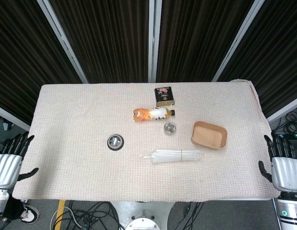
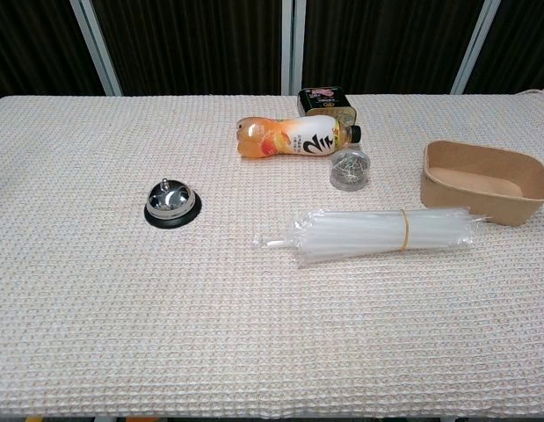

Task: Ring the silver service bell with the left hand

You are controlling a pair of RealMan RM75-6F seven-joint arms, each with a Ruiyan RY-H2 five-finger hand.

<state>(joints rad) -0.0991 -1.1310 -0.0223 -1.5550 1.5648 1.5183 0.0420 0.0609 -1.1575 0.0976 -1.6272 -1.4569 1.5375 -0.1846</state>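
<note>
Nothing has been touched yet: this looks like the very start, with the reach toward the bell not yet begun. The left hand (image 1: 8, 163) hangs off the counter's left edge near the front corner, its fingers (image 1: 19, 142) spread apart and holding nothing. The right hand (image 1: 284, 167) sits likewise off the right edge, fingers apart and empty. Neither hand shows in the chest view.

The bell (image 2: 171, 204) stands upright on the left half of the counter (image 2: 78, 308), roughly midway between front and back edges, well apart from everything else. It is a polished silver dome on a black round base, with a small button on top. The next move, as I judge it, calls for the left hand to travel in over the left edge, come above the dome and press straight down on that button with a fingertip; the button is small, so aim matters.

The counter wears a cream waffle-textured cloth. Toward the middle lies a clear plastic-wrapped bundle of straws (image 2: 381, 233) bound by a rubber band, an orange drink bottle (image 2: 293, 139) on its side, a dark tin (image 2: 324, 102) behind it, a small clear round tub (image 2: 350, 168), and a brown paper tray (image 2: 484, 181) near the right edge.
</note>
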